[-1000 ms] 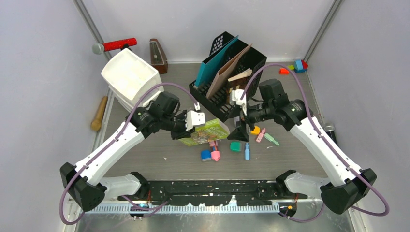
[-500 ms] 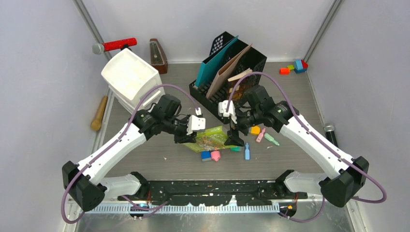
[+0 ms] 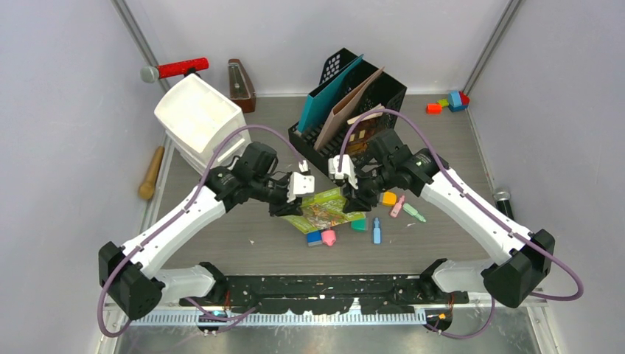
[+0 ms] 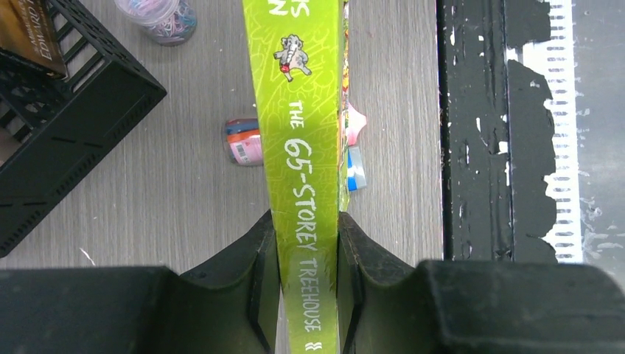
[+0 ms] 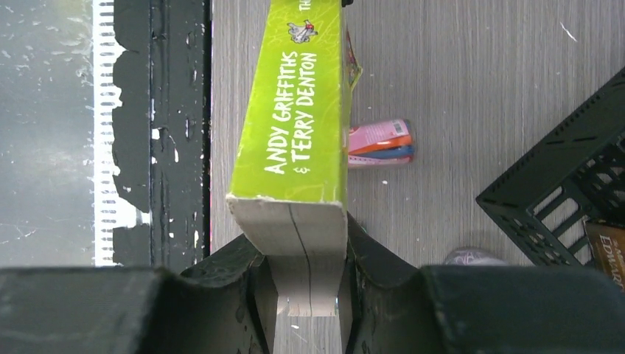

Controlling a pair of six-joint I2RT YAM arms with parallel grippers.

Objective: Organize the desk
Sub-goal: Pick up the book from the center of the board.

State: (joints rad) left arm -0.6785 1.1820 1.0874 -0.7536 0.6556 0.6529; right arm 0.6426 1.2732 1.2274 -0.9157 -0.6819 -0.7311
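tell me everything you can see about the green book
The green book is a thick closed paperback: lime spine reading "The 65-Storey Treehouse", Andy Griffiths & Terry Denton, a small elephant drawing, illustrated cover, cream page edges. It is over the middle of the desk, near the black file rack, spine towards both wrist cameras. The left tool pinches one end, the right tool the other. It is clear of the desk.

Green book (image 3: pixel 324 210) ctr; blk file rack (image 3: pixel 389 92) behind; white bin (image 3: pixel 197 116), metronome (image 3: pixel 239 85) far L.
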